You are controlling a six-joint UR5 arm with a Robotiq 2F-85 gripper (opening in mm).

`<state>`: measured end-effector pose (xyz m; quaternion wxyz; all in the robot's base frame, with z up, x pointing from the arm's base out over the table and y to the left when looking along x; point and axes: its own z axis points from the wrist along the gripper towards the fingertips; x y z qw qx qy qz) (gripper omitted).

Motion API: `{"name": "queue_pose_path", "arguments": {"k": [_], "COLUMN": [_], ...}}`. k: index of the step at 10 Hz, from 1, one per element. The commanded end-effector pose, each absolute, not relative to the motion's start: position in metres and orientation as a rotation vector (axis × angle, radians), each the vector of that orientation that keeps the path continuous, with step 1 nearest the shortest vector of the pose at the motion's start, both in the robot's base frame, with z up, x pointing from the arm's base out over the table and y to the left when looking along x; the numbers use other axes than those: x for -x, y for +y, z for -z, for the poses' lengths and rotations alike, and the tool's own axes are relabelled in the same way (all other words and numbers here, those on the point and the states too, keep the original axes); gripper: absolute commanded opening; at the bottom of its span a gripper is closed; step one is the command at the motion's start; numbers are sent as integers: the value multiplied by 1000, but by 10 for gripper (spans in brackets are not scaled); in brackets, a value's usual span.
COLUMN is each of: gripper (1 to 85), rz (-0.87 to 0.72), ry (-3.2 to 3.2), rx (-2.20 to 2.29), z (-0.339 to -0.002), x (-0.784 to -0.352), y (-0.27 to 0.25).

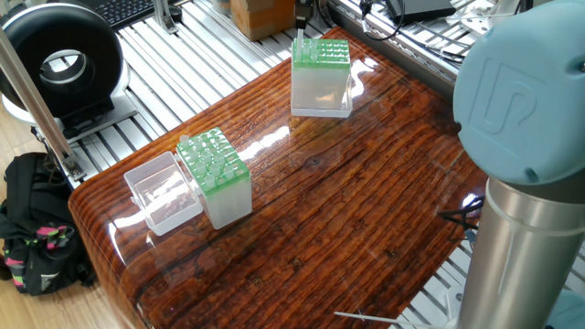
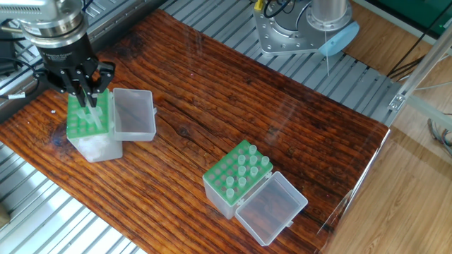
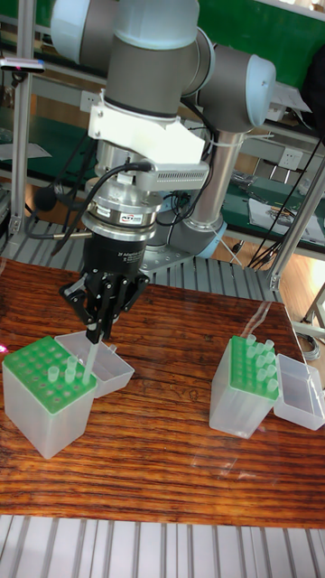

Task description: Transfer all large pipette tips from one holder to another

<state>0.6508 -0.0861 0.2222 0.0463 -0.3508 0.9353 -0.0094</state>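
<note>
At the left of the tall fixed view, the gripper [image 3: 93, 336] has its fingers [image 3: 106, 312] closed narrowly on a large pipette tip [image 3: 90, 357] above the green-topped holder [image 3: 50, 395]. Another holder [image 3: 246, 384] with more tips stands well apart on the worktop [image 3: 171, 452], lower right.

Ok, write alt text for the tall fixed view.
The gripper, shut on a pipette tip, hangs over the left green-topped holder on a wooden table. A second holder with tips stands to the right.
</note>
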Motion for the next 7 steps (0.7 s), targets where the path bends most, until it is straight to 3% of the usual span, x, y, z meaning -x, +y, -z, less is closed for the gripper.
{"name": "queue_pose_path", "arguments": {"k": [1, 7], "gripper": [10, 10], "rz": [16, 6], "ry": [2857, 2861], "rx": [1060, 1046], "z": [-227, -229], "x": [-650, -650], "y": [-84, -82]}}
